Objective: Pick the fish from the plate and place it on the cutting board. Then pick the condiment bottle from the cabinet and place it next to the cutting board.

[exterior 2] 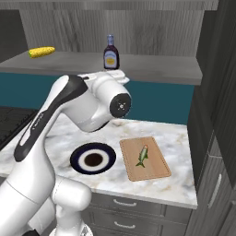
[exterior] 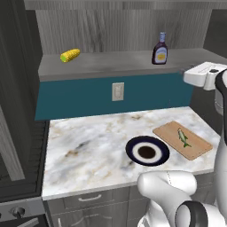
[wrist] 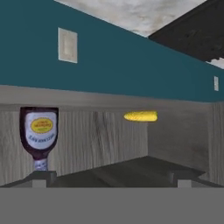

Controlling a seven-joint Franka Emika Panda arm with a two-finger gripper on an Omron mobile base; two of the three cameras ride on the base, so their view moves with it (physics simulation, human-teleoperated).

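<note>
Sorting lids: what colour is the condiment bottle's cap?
Pale blue-grey, on the condiment bottle; clearest in the left base view.

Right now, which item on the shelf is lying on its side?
The corn cob, flat at the shelf's left end; the bottle stands upright.

A: Light even and soft, no single source. The pale marbled stone counter [exterior: 88, 146] reads brightest; the long grey shelf with wood-grain back panel [exterior: 124, 62] sits dimmer, its top edge in shade.

B: Shadows faint. Only a slight dark smudge under the round navy-rimmed plate [exterior 2: 93, 159]. No glare off the white arm.

A: Rendered sharpness throughout, coarse pixels, no blur, no bending at edges.

B: Hand view upside down; the small dark brown bottle's orange-yellow label [wrist: 40, 127] is illegible.
</note>
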